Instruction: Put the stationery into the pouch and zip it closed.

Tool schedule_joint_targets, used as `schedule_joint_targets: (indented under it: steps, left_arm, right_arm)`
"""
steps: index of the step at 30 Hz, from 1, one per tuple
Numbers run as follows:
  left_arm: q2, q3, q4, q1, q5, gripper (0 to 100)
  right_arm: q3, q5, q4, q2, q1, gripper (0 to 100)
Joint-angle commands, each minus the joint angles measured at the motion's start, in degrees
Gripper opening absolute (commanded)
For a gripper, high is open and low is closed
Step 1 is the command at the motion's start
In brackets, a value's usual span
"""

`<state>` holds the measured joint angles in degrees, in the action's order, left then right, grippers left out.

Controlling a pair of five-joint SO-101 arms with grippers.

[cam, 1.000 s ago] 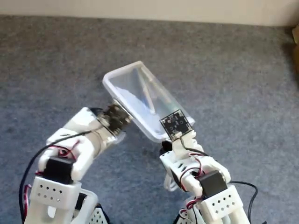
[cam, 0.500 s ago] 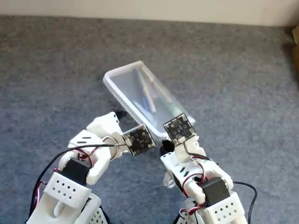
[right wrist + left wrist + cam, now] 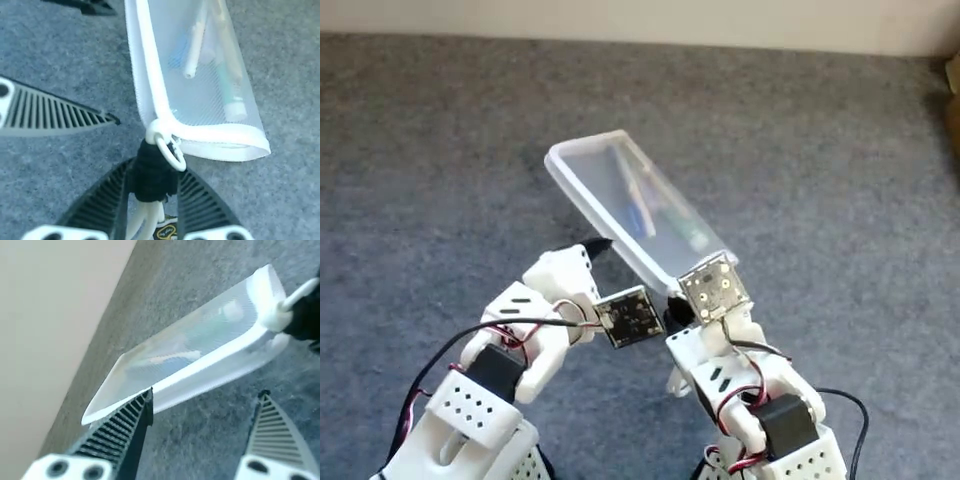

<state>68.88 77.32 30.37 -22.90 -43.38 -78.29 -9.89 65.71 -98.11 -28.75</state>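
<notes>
I'm watching the right gripper [image 3: 156, 176] clamping its 2 fingers on the black pull [image 3: 151, 172] of the zip. The pull's white ring [image 3: 169, 148] is sticking out just past the fingertips. The pull is sitting at a corner of the pouch [image 3: 200, 100], at the end of the white zip band [image 3: 142, 75] running along 1 long side. I cannot tell whether the zip is fully shut.

The left gripper [image 3: 205, 405] is standing wide open and holding nothing. Its 2 ribbed fingers are spreading beside the pouch's long edge, near it, and I'm seeing no contact. From the right wrist camera, 1 of those fingers [image 3: 55, 111] is pointing at the zip band just beside the pull.

The pouch [image 3: 630, 200] is lying on the grey carpet [image 3: 440, 130], stretching away from both arms. From the left wrist camera, the pouch [image 3: 200, 340] is looking tilted, though I cannot tell how far it is coming off the carpet. It is clear mesh with white trim, so the stationery is showing through. At least 2 pens are lying lengthwise inside, a white and blue pen [image 3: 192, 47] and a teal and white pen [image 3: 231, 87], side by side.
</notes>
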Motion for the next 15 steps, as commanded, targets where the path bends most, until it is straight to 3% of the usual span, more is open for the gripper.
schedule_joint_targets:
  steps: [1, 11, 15]
  left_arm:
    - [0.31, -0.75, -1.32, -3.74, -0.35, 30]
    - [0.31, 1.71, -4.13, -5.41, -3.96, 27]
    - [0.31, 3.65, -8.62, -5.05, -4.04, 27]
  right_arm:
    - [0.92, 0.35, 1.27, -2.68, 0.40, 0.4]
    - [0.40, 0.00, 4.53, -7.08, 0.13, 0.5]
    - [0.57, -3.43, 5.32, -7.08, -4.62, 0.5]
